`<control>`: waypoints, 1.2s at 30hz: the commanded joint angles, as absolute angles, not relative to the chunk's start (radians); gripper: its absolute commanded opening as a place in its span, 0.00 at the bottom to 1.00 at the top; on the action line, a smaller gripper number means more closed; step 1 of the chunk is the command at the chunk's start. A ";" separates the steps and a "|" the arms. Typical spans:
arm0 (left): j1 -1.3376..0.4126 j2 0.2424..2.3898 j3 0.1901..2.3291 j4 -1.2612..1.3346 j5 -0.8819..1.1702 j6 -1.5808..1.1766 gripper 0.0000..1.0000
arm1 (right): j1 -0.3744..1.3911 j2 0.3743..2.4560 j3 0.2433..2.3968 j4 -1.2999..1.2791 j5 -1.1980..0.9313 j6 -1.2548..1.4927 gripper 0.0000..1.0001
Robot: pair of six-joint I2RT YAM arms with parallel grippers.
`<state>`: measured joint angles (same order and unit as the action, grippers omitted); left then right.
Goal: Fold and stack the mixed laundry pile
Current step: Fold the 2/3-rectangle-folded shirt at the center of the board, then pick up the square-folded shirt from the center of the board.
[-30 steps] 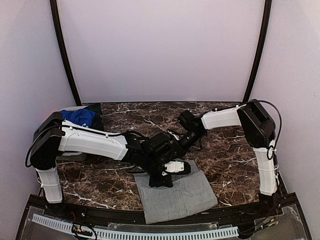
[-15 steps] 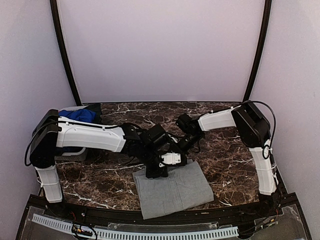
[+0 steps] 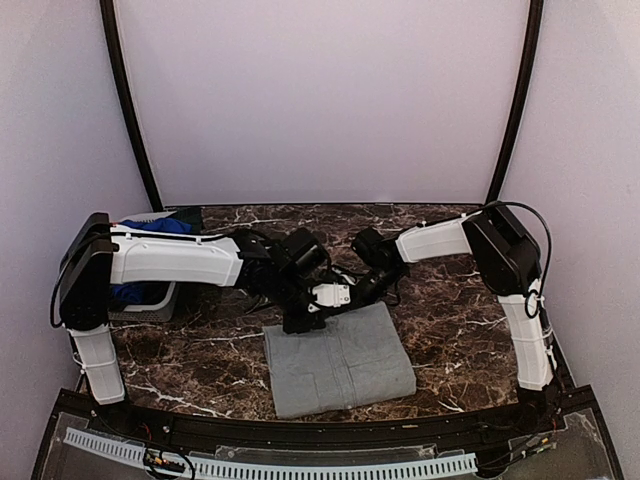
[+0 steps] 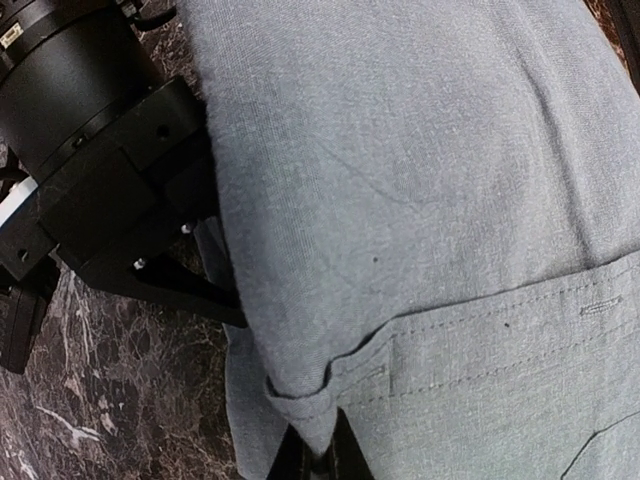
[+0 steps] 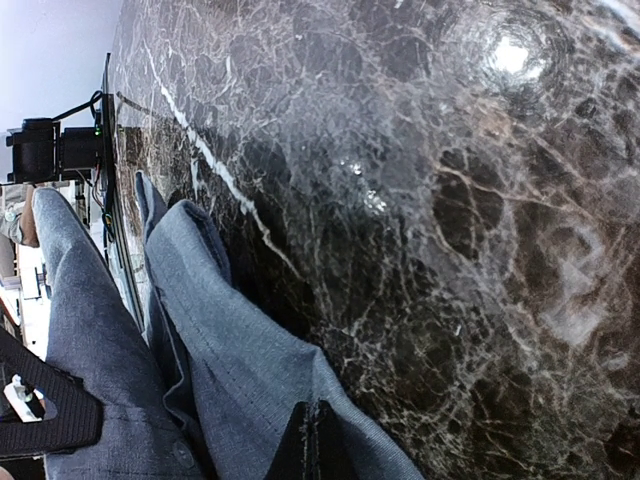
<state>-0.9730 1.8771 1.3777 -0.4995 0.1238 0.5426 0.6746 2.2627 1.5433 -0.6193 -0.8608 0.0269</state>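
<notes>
dark marble table (image 3: pixel 450 300) | lilac walls (image 3: pixel 320 100) | left fingers (image 4: pixel 292 462), right fingers (image 5: pixel 305 445) clenched on grey shirt (image 3: pixel 340 360)

Dark marble table (image 3: pixel 450 290) with white veins, glossy, catching a bright light spot in the right wrist view. Grey garment (image 3: pixel 340 362) folded into a rough rectangle, lying near centre. Small grey basket (image 3: pixel 150 300) at left edge, partly hidden.

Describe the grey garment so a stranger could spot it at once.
Start at the dark marble table and look toward its near edge, centre. The grey garment lies there as a flat folded rectangle with stitched seams. It is the only cloth on the marble; the blue cloth sits in a basket at left.
</notes>
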 commanded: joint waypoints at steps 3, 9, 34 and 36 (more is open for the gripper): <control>-0.963 1.866 1.385 -0.488 0.050 0.596 0.04 | 0.684 2.250 1.548 -0.635 -0.798 0.049 0.00; -0.956 1.867 1.341 -0.452 -0.028 0.632 0.07 | 0.650 2.179 1.583 -0.634 -0.767 0.094 0.12; -0.786 1.420 0.815 -0.232 0.160 -0.406 0.57 | 0.489 1.816 1.186 -0.414 -0.685 0.127 0.42; -0.768 1.426 0.788 -0.221 0.189 -0.464 0.57 | 0.490 1.838 1.172 -0.392 -0.681 0.143 0.43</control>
